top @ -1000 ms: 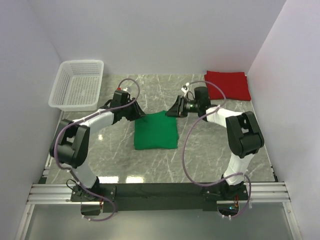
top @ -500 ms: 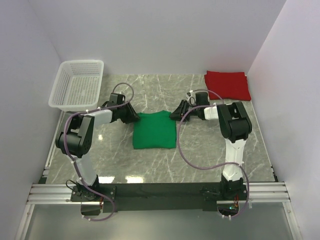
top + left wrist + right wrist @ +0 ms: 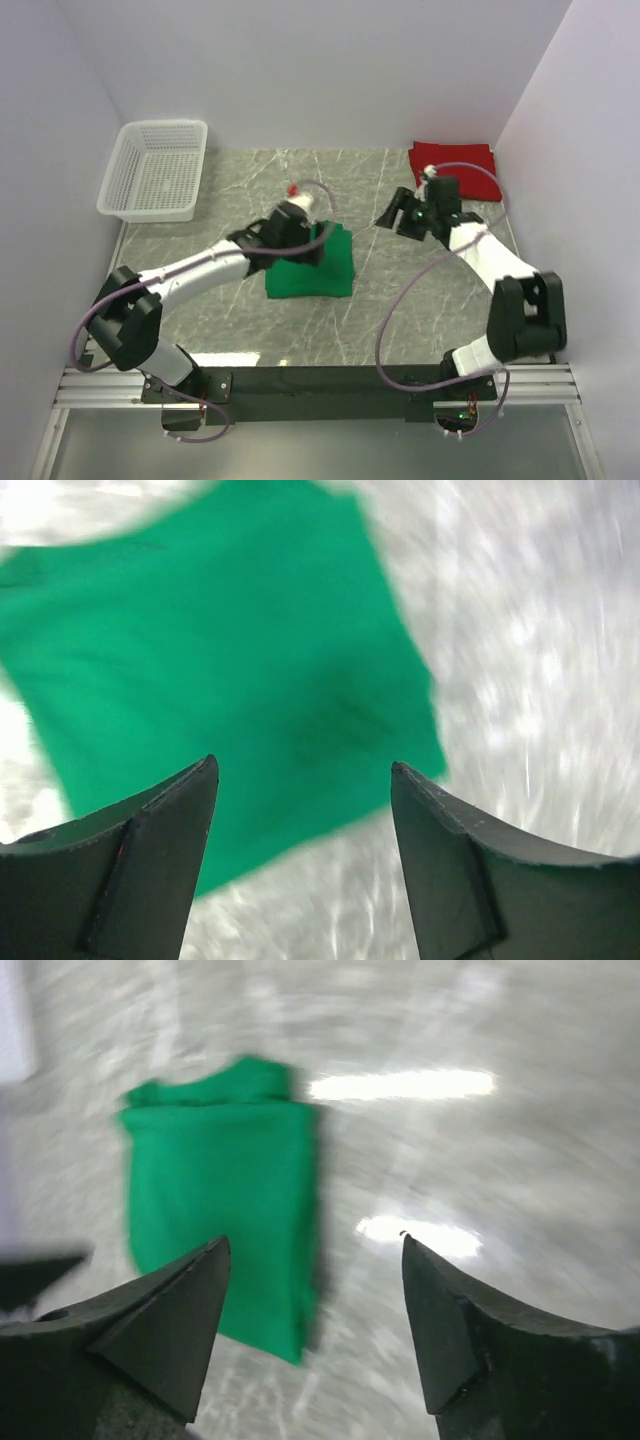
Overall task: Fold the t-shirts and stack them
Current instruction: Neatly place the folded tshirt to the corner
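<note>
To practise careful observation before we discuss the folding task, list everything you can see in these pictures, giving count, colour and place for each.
green t-shirt: one, bright green, folded, middle of the table
red t-shirt: one, red, folded, far right corner of the table
basket: one, white mesh, far left corner of the table
table: one, grey marble, under everything
left gripper: one, black, open, over the green t-shirt
right gripper: one, black, open, over the table between the two t-shirts
</note>
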`<action>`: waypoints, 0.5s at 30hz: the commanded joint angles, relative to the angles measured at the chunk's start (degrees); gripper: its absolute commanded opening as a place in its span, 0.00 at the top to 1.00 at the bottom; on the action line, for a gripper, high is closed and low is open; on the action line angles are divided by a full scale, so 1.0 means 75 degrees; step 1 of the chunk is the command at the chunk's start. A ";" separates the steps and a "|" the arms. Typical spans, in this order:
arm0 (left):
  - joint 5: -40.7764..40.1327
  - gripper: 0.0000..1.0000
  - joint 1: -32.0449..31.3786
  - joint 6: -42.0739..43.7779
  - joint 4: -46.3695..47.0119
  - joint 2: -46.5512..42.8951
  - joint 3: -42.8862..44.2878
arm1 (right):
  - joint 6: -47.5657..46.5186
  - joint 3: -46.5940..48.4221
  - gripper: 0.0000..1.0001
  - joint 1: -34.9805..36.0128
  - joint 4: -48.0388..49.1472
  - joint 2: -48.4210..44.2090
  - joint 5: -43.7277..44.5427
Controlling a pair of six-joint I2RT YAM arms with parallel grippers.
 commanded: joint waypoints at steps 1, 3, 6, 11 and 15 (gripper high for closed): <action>-0.1315 0.25 -0.1160 0.1134 -0.0495 -0.0163 0.0117 | 0.0017 -0.0668 0.23 -0.0352 -0.1489 -0.0799 0.1909; -0.1842 0.28 -0.1920 0.1369 -0.0495 0.0000 0.0152 | 0.0076 -0.0903 0.21 -0.0481 -0.1714 -0.1280 0.2100; -0.2359 0.29 -0.2776 0.1884 -0.0471 0.0433 0.0386 | 0.0309 -0.1581 0.18 -0.0692 -0.1879 -0.1866 0.2159; -0.3015 0.31 -0.3670 0.2471 -0.0483 0.1626 0.1030 | 0.0627 -0.2415 0.14 -0.0985 -0.1704 -0.2652 0.1914; -0.3367 0.33 -0.4080 0.2776 -0.0378 0.2379 0.1382 | 0.0615 -0.2720 0.14 -0.1079 -0.1610 -0.2793 0.1515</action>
